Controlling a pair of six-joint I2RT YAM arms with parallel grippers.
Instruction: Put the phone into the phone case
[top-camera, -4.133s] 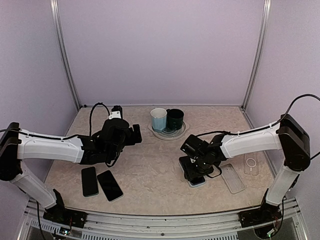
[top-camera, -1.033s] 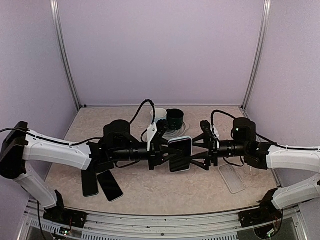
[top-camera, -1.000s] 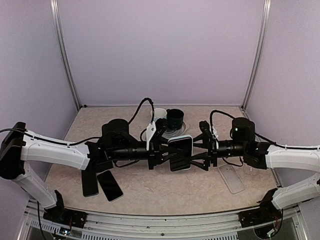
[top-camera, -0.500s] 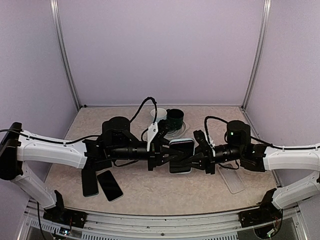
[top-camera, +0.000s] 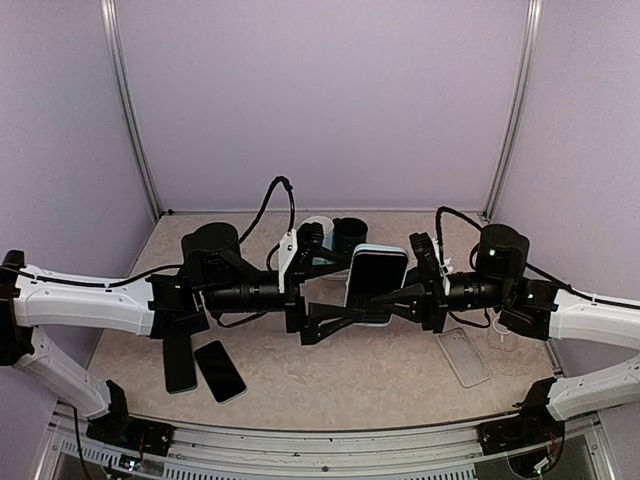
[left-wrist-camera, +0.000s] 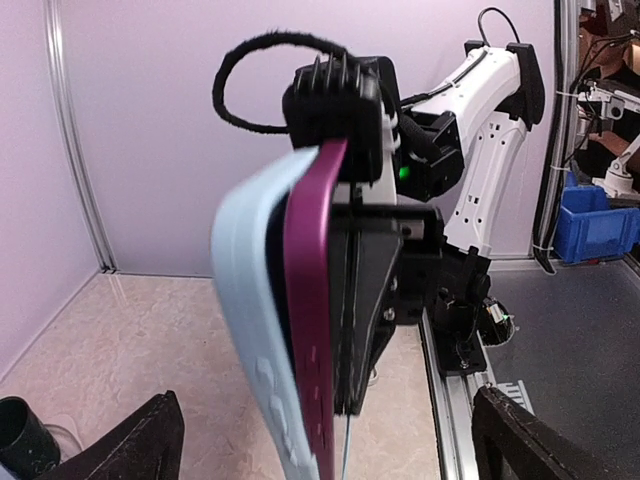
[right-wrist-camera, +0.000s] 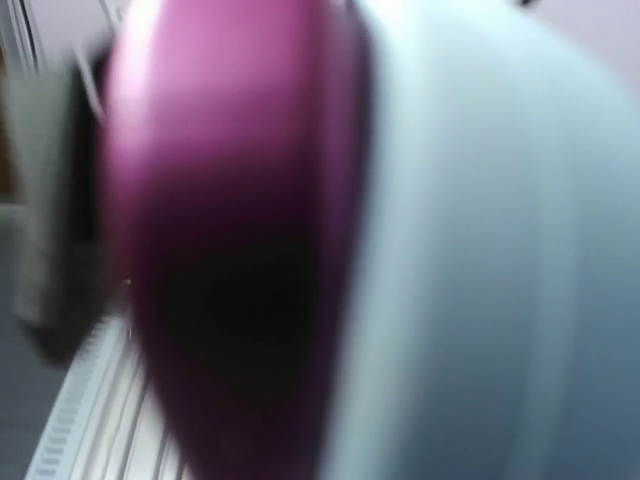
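Note:
The phone (top-camera: 376, 283), dark-screened with a purple edge (left-wrist-camera: 315, 330), sits against a light blue phone case (left-wrist-camera: 250, 330) and is held upright in the air above the table's middle. My right gripper (top-camera: 392, 301) is shut on the phone from the right, its black fingers (left-wrist-camera: 375, 300) flat against it. My left gripper (top-camera: 335, 318) stands wide open just left of the phone, with its fingertips (left-wrist-camera: 130, 445) apart on either side and not touching. In the right wrist view a blurred purple edge (right-wrist-camera: 220, 240) and light blue case (right-wrist-camera: 500, 240) fill the frame and hide the fingers.
Two dark phones (top-camera: 180, 362) (top-camera: 220, 370) lie on the table at the near left. Two clear cases (top-camera: 465, 357) (top-camera: 503, 330) lie at the near right. A light blue cup (top-camera: 318, 232) and a dark cup (top-camera: 350, 235) stand on a plate at the back.
The left gripper has opened and let go of the cased phone. The right gripper has shut on it, lifted it and tipped it more upright.

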